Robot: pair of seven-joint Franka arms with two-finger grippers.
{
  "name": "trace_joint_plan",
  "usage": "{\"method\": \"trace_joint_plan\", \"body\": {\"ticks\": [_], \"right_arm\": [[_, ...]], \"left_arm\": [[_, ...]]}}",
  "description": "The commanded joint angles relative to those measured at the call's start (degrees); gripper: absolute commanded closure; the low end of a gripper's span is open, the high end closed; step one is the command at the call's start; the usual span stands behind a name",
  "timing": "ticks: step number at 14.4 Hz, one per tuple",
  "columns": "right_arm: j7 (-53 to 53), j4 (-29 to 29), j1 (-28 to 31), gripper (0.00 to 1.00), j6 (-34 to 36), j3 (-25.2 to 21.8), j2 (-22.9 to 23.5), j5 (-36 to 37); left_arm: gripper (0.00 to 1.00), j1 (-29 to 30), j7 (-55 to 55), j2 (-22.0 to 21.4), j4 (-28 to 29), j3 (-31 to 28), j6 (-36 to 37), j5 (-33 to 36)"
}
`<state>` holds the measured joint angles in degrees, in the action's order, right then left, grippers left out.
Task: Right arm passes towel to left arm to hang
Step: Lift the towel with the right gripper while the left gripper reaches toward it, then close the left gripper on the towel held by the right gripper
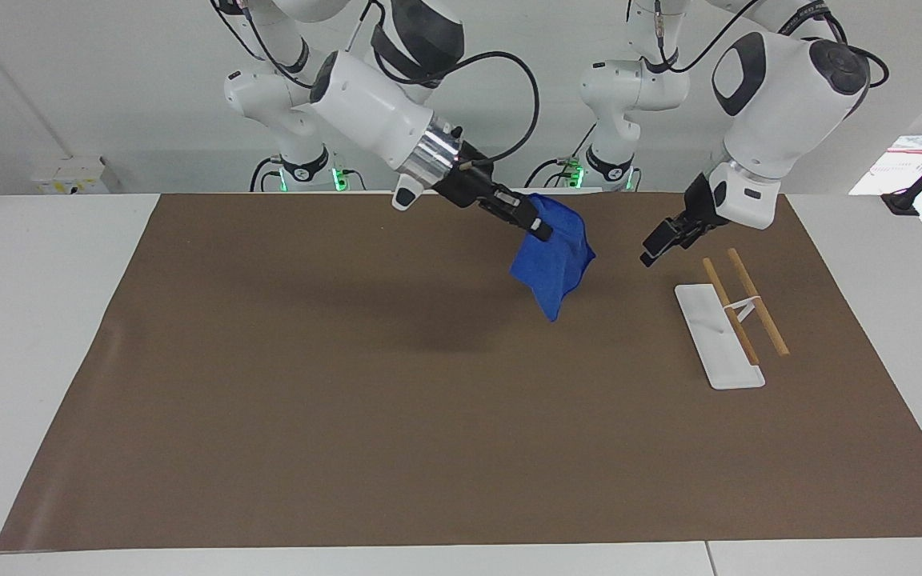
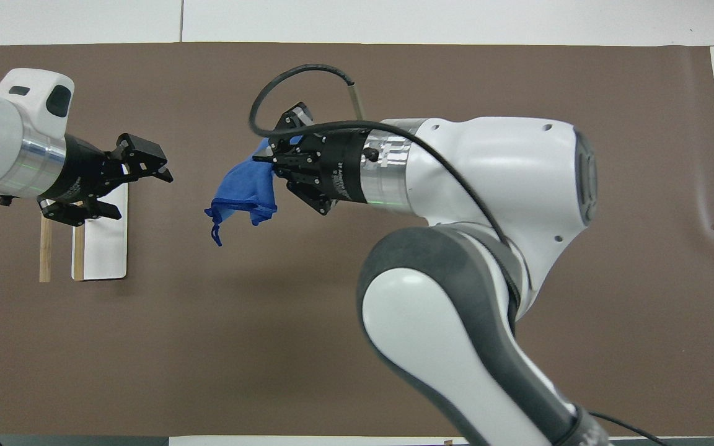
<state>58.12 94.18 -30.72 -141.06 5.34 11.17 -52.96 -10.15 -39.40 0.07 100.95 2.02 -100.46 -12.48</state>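
My right gripper (image 1: 539, 229) is shut on the top edge of the blue towel (image 1: 551, 260) and holds it in the air over the brown mat, toward the left arm's end. The towel hangs crumpled in the overhead view (image 2: 242, 191), with its thin loop (image 2: 215, 234) dangling from the lowest corner. My left gripper (image 1: 652, 251) is open and empty in the air, pointing at the towel with a gap between them. In the overhead view the left gripper (image 2: 142, 196) is over the hanging rack's edge, and the right gripper (image 2: 272, 162) is level with it.
A white flat-based rack (image 1: 717, 340) with two wooden rods (image 1: 757, 304) stands on the mat (image 1: 349, 416) toward the left arm's end. It also shows in the overhead view (image 2: 106, 244). White tabletop surrounds the mat.
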Motion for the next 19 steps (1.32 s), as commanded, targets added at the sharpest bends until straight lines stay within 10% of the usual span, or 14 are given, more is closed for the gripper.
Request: {"method": "trace_joint_plan", "body": {"ticks": [1, 19], "right_arm": [[0.6, 1.7, -1.6, 1.0, -3.1, -0.1, -0.6, -1.2], [0.1, 2.5, -2.7, 1.0, -3.5, -0.2, -0.9, -0.4]], "left_arm": [[0.0, -2.7, -10.3, -2.7, 4.2, -0.5, -2.7, -1.8], [0.0, -5.3, -56.0, -8.6, 18.1, -0.5, -18.4, -9.8]]}}
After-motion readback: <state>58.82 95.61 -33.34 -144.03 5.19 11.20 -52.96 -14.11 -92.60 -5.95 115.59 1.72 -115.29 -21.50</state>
